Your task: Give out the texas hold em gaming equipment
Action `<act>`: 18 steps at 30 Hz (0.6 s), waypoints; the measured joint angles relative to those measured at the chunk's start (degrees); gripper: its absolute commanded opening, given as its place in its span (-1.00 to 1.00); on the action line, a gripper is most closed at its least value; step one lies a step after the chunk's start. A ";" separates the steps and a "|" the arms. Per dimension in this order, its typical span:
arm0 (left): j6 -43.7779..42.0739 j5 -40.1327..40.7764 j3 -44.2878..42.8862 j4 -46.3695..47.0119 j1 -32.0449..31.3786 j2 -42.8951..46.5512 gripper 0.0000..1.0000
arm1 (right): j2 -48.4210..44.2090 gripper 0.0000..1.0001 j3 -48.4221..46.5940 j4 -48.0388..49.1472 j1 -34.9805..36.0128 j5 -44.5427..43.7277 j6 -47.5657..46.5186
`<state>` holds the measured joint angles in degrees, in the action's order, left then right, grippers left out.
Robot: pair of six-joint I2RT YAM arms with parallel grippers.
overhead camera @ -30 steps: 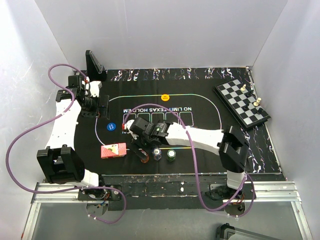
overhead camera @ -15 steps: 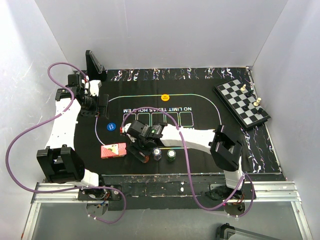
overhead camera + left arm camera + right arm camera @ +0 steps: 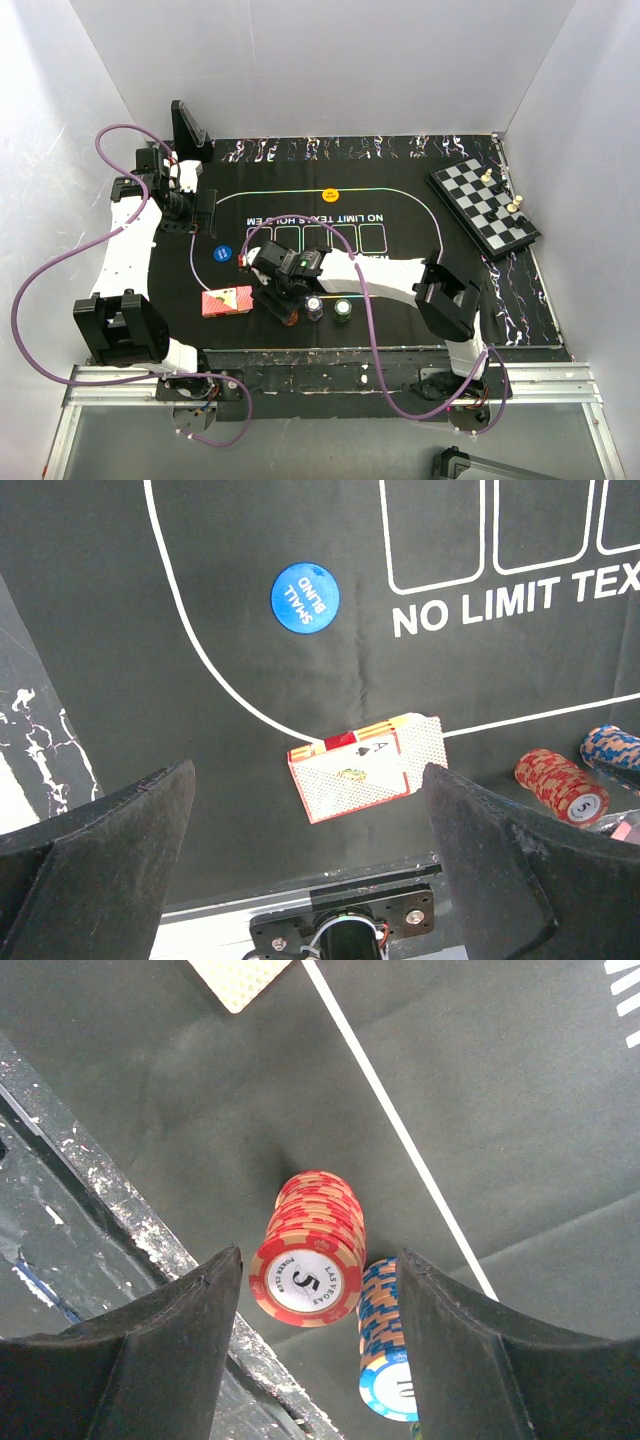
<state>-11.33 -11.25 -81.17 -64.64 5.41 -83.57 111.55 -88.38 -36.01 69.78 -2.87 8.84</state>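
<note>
Chip stacks: 3 in all, 1 red stack (image 3: 289, 316), 1 blue stack (image 3: 314, 308), 1 green stack (image 3: 343, 311). Chips per stack can't be counted. Card deck (image 3: 227, 300): 1, red-backed. Round buttons: 2, 1 yellow button (image 3: 329, 194) and 1 blue SMALL BLIND button (image 3: 222, 253). Dark triangular marker (image 3: 188, 130): 1. Chessboard (image 3: 484, 208): 1, with a few pieces on it, too small to count. Black mat (image 3: 420, 260): 1.

Even, bright light from above; a soft shadow lies beside the red chip stack (image 3: 308, 1260). Close up, the dark fingers (image 3: 150, 1360) look slightly blurred.
</note>
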 measured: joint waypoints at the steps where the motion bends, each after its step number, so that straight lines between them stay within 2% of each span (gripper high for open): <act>1: 0.00 0.17 0.00 0.00 0.00 0.00 0.96 | 0.24 0.35 0.00 0.07 0.00 0.07 0.02; 6: -0.02 0.39 0.00 0.02 0.00 0.00 0.96 | 1.27 0.20 0.00 0.17 0.00 0.09 0.17; 11: 0.00 0.83 0.00 0.46 0.00 0.00 0.96 | 1.55 -0.11 0.02 0.35 0.00 0.13 0.50; 15: 0.00 1.05 0.00 0.55 0.00 0.00 0.96 | 1.55 -0.52 0.07 0.66 0.00 0.09 0.87; 18: -0.02 1.25 0.00 0.79 0.00 0.00 0.96 | 1.55 -0.63 0.07 0.63 0.00 0.09 0.98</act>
<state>-11.35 -10.00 -81.17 -63.86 5.41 -83.57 113.10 -88.31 -35.38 69.78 -2.79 9.82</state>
